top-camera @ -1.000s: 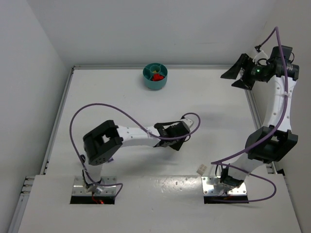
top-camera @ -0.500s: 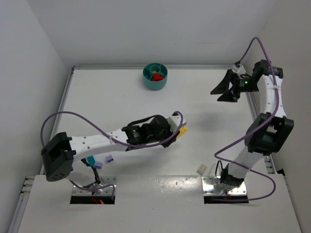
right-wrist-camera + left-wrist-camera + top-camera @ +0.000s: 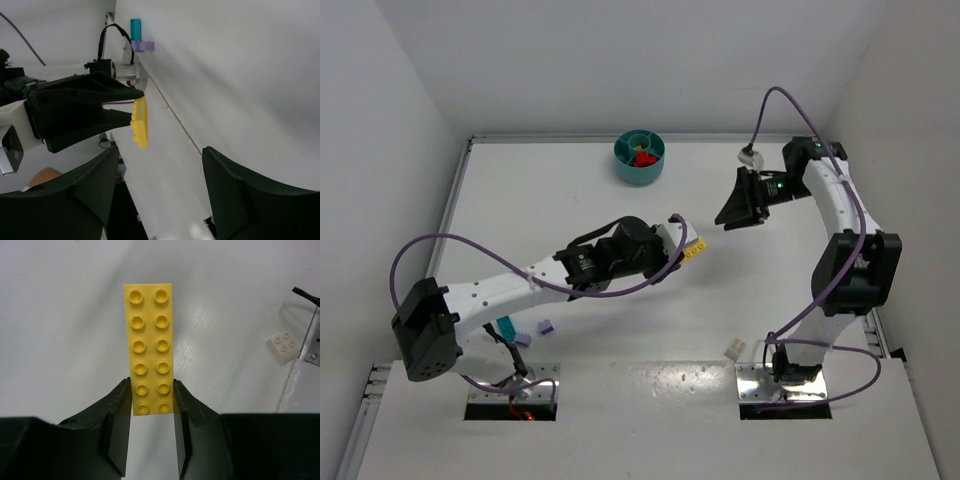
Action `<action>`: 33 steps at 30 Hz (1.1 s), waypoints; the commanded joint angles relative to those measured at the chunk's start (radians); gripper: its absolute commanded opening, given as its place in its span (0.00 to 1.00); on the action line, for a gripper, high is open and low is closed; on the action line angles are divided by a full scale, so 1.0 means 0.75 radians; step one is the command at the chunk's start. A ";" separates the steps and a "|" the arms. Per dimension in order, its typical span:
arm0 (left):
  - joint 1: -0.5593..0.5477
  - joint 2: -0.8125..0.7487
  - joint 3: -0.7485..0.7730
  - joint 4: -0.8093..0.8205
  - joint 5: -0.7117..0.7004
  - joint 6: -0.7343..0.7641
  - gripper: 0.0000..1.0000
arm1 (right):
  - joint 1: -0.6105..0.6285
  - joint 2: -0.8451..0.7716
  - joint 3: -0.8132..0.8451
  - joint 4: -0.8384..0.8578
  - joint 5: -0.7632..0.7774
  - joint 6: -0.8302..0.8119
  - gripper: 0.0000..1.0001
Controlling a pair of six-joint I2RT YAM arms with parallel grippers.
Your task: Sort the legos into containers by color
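Observation:
My left gripper (image 3: 152, 392) is shut on the near end of a long yellow lego (image 3: 150, 347), which sticks out flat ahead of the fingers (image 3: 118, 412). From above, this gripper (image 3: 682, 248) and the yellow lego (image 3: 695, 250) hang over the table's middle. My right gripper (image 3: 730, 213) stands open and empty just right of them, facing the yellow lego (image 3: 140, 122). The round teal bowl (image 3: 623, 152) of containers sits at the back with red legos (image 3: 643, 158) in one compartment. A teal lego (image 3: 506, 328) and a pale purple lego (image 3: 544, 327) lie near the left base.
A small white brick (image 3: 733, 350) lies by the right arm's base and also shows in the left wrist view as a white brick (image 3: 283, 345). White walls close in the table on the left, back and right. Purple cables loop over both arms.
My left arm has stretched out, carrying the yellow lego up and a little further back. My right gripper has swung left and down from the back right corner, its jaws narrowing somewhat.

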 commanded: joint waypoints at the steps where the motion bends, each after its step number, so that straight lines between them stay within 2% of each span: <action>1: 0.031 0.028 0.067 0.062 0.002 0.069 0.14 | 0.056 -0.037 0.009 -0.080 -0.098 -0.042 0.68; 6: 0.044 0.056 0.092 0.075 0.002 0.053 0.14 | 0.136 -0.049 -0.042 -0.080 -0.098 -0.029 0.68; 15: 0.056 0.069 0.092 0.087 0.032 0.026 0.14 | 0.240 -0.061 -0.136 -0.038 -0.098 0.013 0.62; 21: 0.056 0.069 0.092 0.087 0.045 0.001 0.14 | 0.267 -0.061 -0.141 0.026 -0.110 0.071 0.55; 28: 0.056 0.069 0.092 0.099 0.071 -0.027 0.14 | 0.293 -0.035 -0.094 0.091 -0.098 0.108 0.35; 33: 0.056 0.056 0.092 0.099 0.071 -0.054 0.14 | 0.305 -0.035 -0.065 0.118 -0.073 0.122 0.15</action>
